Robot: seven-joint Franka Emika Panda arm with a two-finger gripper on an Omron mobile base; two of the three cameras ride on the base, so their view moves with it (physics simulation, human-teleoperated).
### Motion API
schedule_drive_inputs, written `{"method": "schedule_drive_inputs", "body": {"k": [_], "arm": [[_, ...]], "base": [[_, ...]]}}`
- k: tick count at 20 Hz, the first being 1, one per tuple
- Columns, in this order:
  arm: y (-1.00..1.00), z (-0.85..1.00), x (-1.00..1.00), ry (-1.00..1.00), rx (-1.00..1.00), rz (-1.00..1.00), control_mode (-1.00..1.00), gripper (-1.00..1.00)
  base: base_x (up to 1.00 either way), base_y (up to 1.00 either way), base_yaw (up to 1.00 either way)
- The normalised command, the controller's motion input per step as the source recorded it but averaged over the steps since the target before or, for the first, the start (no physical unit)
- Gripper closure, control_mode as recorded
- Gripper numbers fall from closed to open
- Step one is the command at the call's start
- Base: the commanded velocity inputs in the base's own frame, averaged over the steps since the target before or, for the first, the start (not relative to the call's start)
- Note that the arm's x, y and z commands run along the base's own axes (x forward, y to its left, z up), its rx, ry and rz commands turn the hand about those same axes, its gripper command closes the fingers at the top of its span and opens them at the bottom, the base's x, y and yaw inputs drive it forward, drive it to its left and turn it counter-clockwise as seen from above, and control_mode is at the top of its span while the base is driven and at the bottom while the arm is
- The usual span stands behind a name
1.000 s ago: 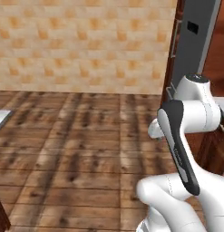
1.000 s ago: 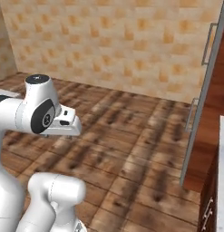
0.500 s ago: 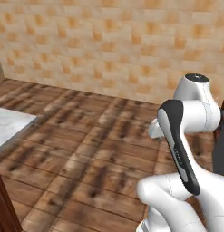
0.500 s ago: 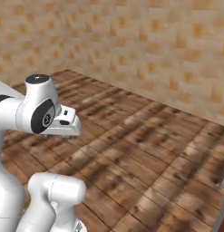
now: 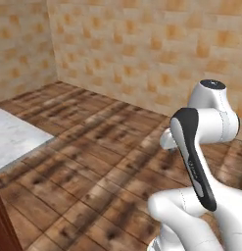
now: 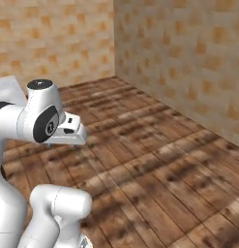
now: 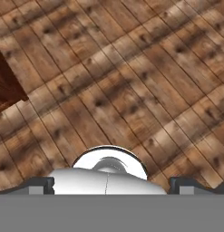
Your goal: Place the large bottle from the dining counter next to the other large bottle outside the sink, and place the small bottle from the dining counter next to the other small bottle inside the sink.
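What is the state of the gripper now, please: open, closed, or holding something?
Gripper: open and holding nothing; below it lies the wooden floor.

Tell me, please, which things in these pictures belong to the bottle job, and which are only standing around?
Belongs to the job:
- gripper, open and holding nothing
- pale grey counter top at the left edge of the left base view

Only surroundings:
- wooden floor
- tiled wall
- dark brown cabinet corner in the hand view
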Motion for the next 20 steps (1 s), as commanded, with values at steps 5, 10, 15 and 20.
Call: {"method": "schedule_drive_inputs", "body": {"k": [5, 10, 15, 20], "arm": [[0.0, 0.0, 0.0, 0.0, 0.0, 0.0, 1.0, -1.0], [0.0, 0.0, 0.0, 0.0, 0.0, 0.0, 1.0, -1.0], [0.0, 0.0, 0.0, 0.0, 0.0, 0.0, 1.0, -1.0], [0.0, 0.0, 0.0, 0.0, 0.0, 0.0, 1.0, -1.0]], "base": [[1.0, -0.36, 0.45], [1.0, -0.34, 0.45], [1.0, -0.36, 0.44], [1.0, -0.42, 0.44]]}}
